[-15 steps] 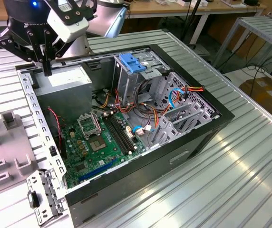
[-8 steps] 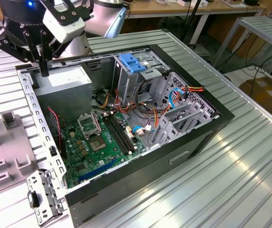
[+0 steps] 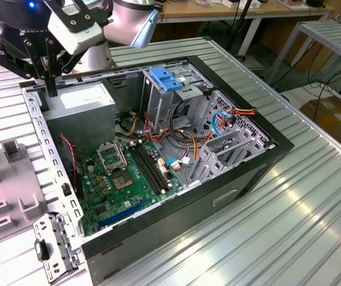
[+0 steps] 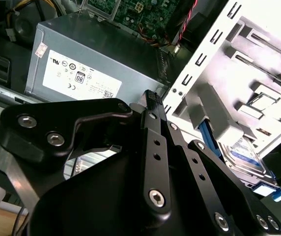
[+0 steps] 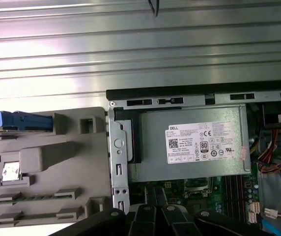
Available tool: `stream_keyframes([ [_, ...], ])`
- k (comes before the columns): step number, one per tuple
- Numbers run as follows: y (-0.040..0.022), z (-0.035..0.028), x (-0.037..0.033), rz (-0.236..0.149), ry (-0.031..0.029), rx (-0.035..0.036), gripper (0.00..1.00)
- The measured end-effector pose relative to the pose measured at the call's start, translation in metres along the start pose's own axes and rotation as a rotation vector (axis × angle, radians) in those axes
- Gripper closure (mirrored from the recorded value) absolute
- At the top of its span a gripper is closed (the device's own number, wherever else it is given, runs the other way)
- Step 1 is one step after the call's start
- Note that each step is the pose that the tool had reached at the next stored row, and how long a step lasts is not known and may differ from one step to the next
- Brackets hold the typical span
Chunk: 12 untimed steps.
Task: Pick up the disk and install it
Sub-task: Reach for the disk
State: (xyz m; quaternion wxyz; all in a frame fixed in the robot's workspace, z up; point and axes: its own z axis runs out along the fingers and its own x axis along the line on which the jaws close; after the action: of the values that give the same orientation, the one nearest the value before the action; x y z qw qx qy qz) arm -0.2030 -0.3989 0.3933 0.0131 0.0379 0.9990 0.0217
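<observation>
– Hovering over what, at this entry?
– Largest first: ribbed aluminium table (image 3: 313, 196), with the open black tower computer case (image 3: 248, 179) lying on it. My arm comes down at the case's corner on the exterior view's left. My black two-finger pincer (image 4: 153, 98) points down above the boxy grey power supply (image 5: 194, 142), its fingers close together with nothing between them.
– Where is the disk?
– Outside the case, across its perforated silver side rail (image 5: 117, 157), in the light-grey plastic holding fixture (image 5: 47, 162). The slim dark-grey hard drive in its light-blue carrier frame (image 4: 243, 155) sits at one end of that fixture, apparently standing on edge. Its long axis runs crosswise to the rail, along the table's ribs.
– Any contact?
– None; the pincer and the disk are well apart. Judgement: pick-up not yet begun.
</observation>
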Motion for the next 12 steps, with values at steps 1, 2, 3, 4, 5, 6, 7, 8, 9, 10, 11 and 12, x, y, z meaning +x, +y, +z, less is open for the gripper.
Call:
stream_keyframes([
  [1,0.0,0.0,0.0007,0.0,0.0,0.0,0.89],
  [2,-0.0001,0.0,0.0013,0.0,0.0,0.0,0.89],
  [3,-0.0001,0.0,0.0021,0.0,0.0,0.0,0.89],
  [4,-0.0002,0.0,0.0027,0.0,-0.0001,-0.0001,0.89],
  [5,-0.0003,-0.0001,0.0037,0.0,0.0,0.0,0.89],
  [6,-0.0003,-0.0001,0.0043,0.0,0.0,0.0,0.89],
  [7,-0.0004,-0.0001,0.005,0.0,0.0,0.0,0.89],
  [8,-0.0005,-0.0002,0.0065,0.0,0.0,0.0,0.89],
  [9,-0.0005,-0.0002,0.0073,0.0,0.0,0.0,0.89],
  [10,-0.0006,-0.0001,0.008,0.0,-0.0001,-0.0001,0.89],
  [11,-0.0007,-0.0002,0.0099,0.0,0.0,0.0,0.89],
  [12,-0.0009,-0.0002,0.0124,0.0,0.0,0.0,0.89],
])
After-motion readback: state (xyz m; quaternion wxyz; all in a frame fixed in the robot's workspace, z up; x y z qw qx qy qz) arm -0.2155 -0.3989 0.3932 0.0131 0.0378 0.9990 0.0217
